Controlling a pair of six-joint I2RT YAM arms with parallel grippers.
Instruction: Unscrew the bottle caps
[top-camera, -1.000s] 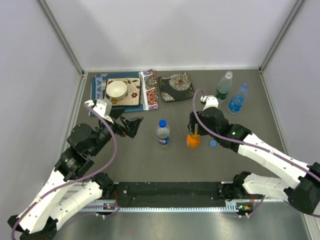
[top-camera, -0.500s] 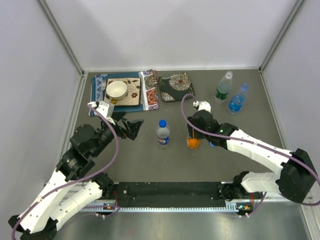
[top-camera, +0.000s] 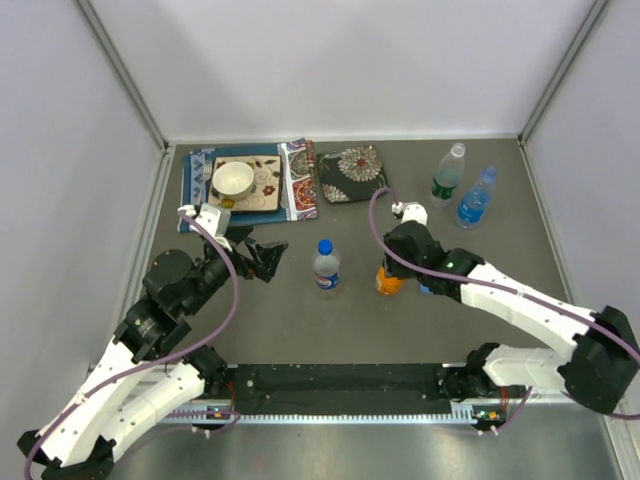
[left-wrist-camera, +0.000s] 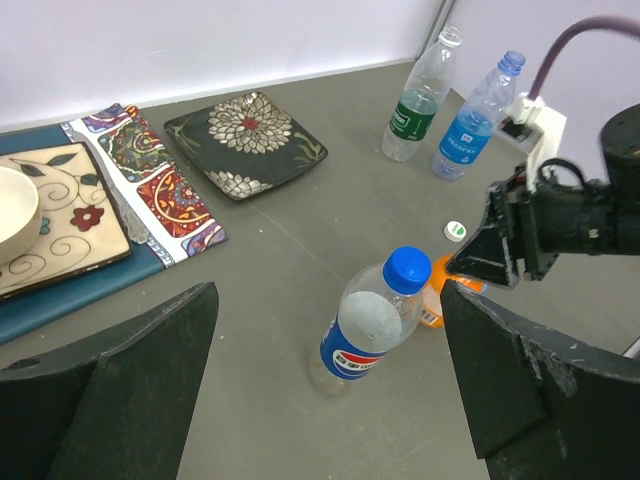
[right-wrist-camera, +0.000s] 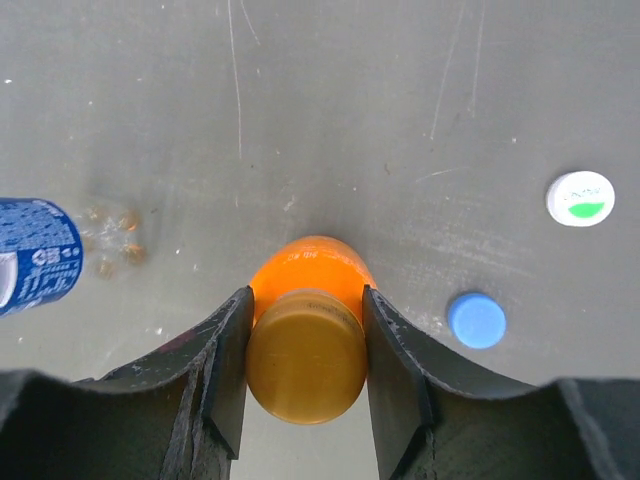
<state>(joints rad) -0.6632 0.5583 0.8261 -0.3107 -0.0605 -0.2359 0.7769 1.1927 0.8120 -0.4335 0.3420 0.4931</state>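
From above, we see the right end effector (top-camera: 390, 268) down on the orange bottle (top-camera: 388, 284) at mid-surface (top-camera: 300, 330), with the blue-capped bottle (top-camera: 326, 266) standing just to its left. The green-label bottle (top-camera: 448, 172) and the blue bottle (top-camera: 476, 198) stand side by side at the far right. The left end effector (top-camera: 268, 257) hangs left of the blue-capped bottle, apart from it.

In the left wrist view, we see its fingers spread wide with nothing between them. The blue-capped bottle stands ahead, cap on, and the orange bottle is just behind it under the other arm.

In the right wrist view, we see both fingers pressed against the sides of the orange bottle's cap, gripping it. A loose blue cap (right-wrist-camera: 477, 320) and a white cap (right-wrist-camera: 580, 197) lie to the right, apart from the bottle.
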